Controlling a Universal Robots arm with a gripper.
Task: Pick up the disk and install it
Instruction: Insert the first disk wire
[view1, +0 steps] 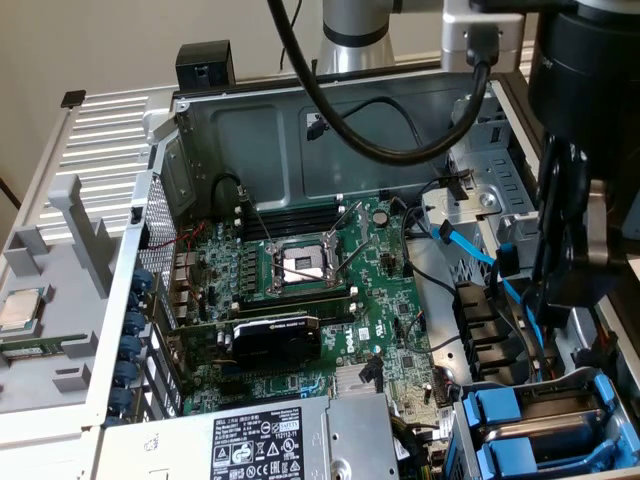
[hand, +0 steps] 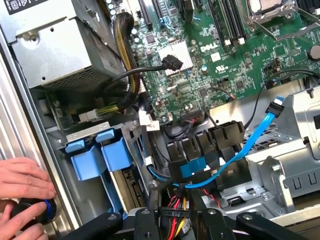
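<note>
Your tool (hand: 176, 207) hung low inside the open computer case (view1: 260, 140), right over a bundle of red, yellow and black wires (hand: 176, 226) beside the blue SATA cable (hand: 250, 145). I couldn't tell how wide it stood or whether it touched them. The blue disk carriers (hand: 95, 157) sat side by side in the bay beside the power supply (hand: 55, 45), apart from the tool.

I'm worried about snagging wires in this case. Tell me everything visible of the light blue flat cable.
The light blue cable is thin, flat and ribbon-like, plastic-sheathed by its look. One end carries a small black plug lying by the silver metal cage. From there it slants past the black plastic brackets and curves toward a bundle of red and yellow wires. Its other end is hidden. It hangs slack.
</note>
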